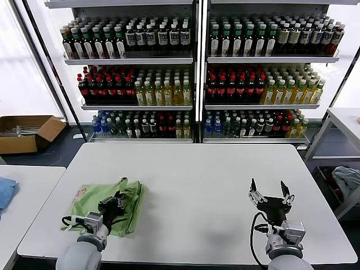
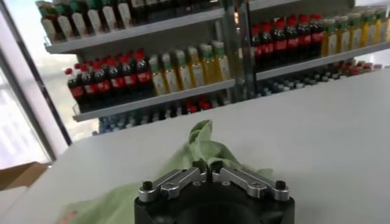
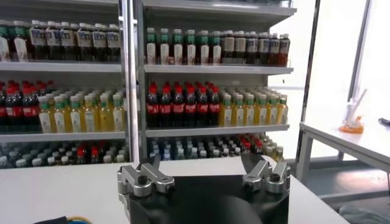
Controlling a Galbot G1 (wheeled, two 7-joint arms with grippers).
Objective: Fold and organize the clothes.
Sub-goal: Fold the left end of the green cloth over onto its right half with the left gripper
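A wide white rectangular table (image 1: 191,185) is seen before tall shelves of bottled drinks (image 1: 197,73). On the table's left part, near the front edge, a light green soft polo shirt (image 1: 84,207) is laid, partly doubled over, with a raised fold at its right side. The left gripper (image 1: 116,201) is set on that raised fold, its fingers (image 2: 199,165) closed on a pinch of the green cloth. The right gripper (image 1: 270,195) is held above bare table at the right, well apart from the shirt, its fingers (image 3: 263,172) spread open. A fold appears to be in hand; next, the pinched edge would need to be carried across and laid flat.
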